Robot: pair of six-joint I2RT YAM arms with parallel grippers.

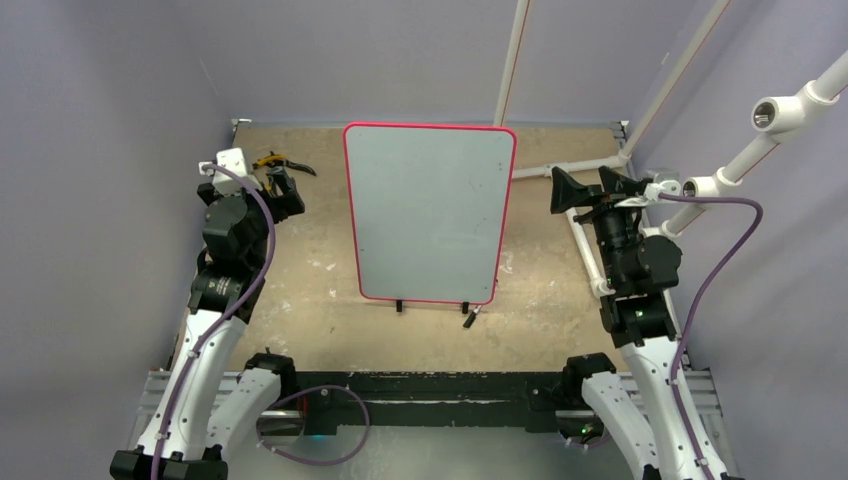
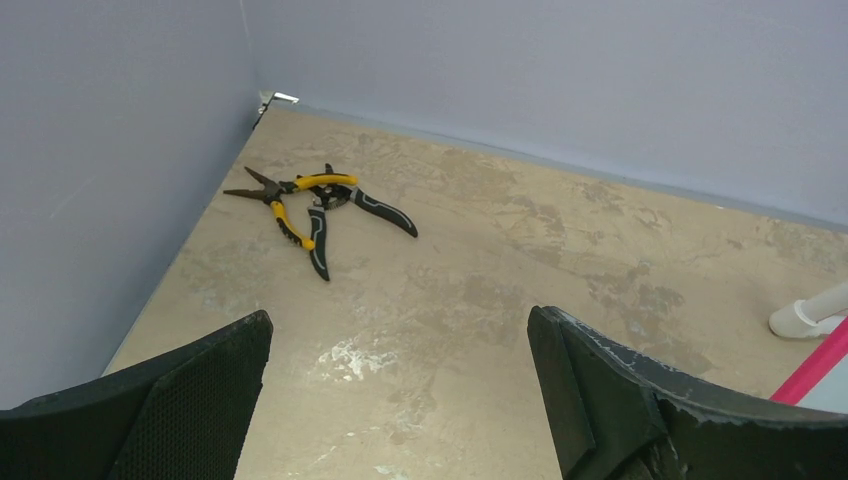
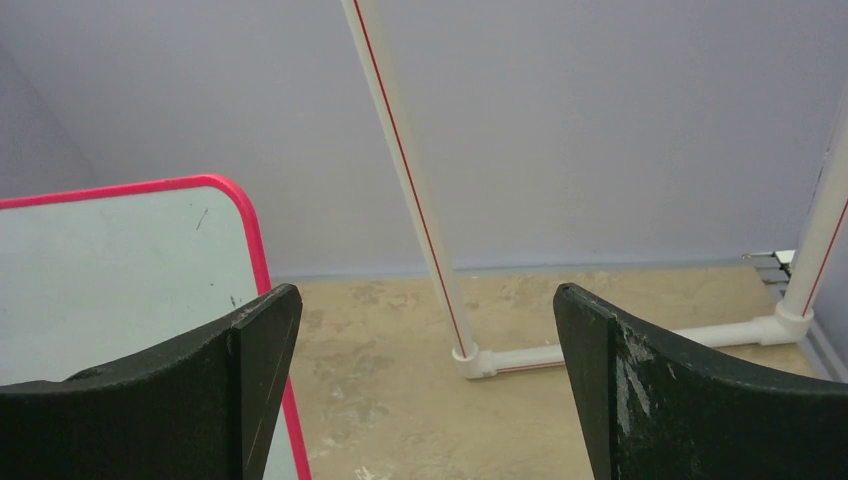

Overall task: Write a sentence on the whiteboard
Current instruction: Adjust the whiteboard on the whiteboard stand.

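The whiteboard (image 1: 430,210) stands upright in the middle of the table, pale grey-white with a red-pink rim and small black feet. Its face is blank apart from faint smudges; no sentence shows on it. A marker lies on the table by the board's bottom right foot. My left gripper (image 1: 285,187) is open and empty to the left of the board, over bare table (image 2: 398,330). My right gripper (image 1: 572,190) is open and empty to the right of the board's top corner (image 3: 425,300). The board's top right corner shows in the right wrist view (image 3: 120,270), and a bit of its rim shows in the left wrist view (image 2: 815,365).
Yellow-and-black pliers (image 1: 275,162) lie at the far left corner, ahead of my left gripper (image 2: 310,205). A white PVC pipe frame (image 1: 585,165) runs along the table's right side and rises behind the board (image 3: 440,250). Lilac walls enclose the table.
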